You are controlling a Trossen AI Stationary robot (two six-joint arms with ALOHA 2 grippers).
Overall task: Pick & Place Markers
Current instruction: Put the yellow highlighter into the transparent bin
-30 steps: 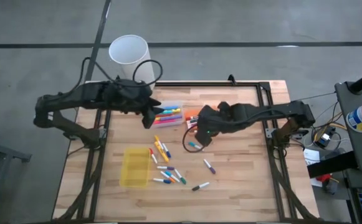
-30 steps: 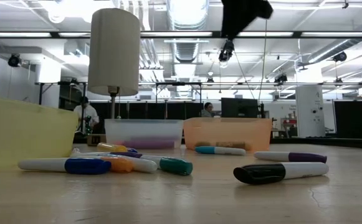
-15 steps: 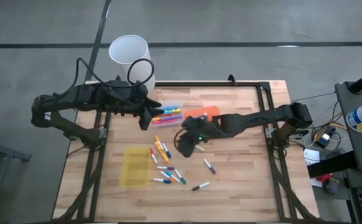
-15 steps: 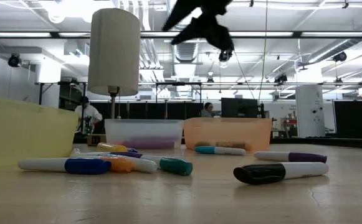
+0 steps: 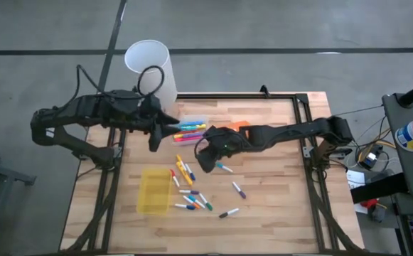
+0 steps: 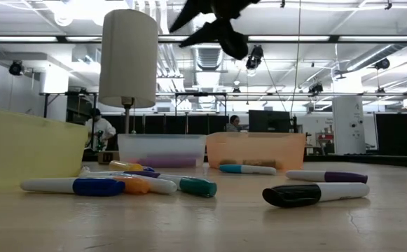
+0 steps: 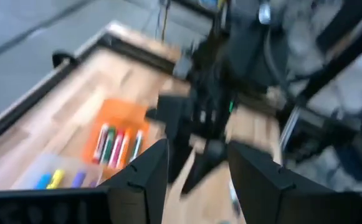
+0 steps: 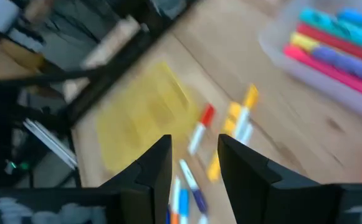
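Right gripper [image 5: 200,165] hovers above table [image 5: 277,206], fingers spread, nothing between, just right of loose markers [image 5: 190,193] scattered beside yellow tray [image 5: 153,190]. Left gripper [image 5: 155,139] also spread, empty, left of clear tray [image 5: 193,130] holding more markers.

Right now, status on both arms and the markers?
Left gripper open, empty, beside clear tray. Right gripper open, empty, above loose markers. Nothing blocking.

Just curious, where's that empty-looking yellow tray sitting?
From above, the yellow tray sits on the table's left side, toward the near edge, just left of the scattered markers.
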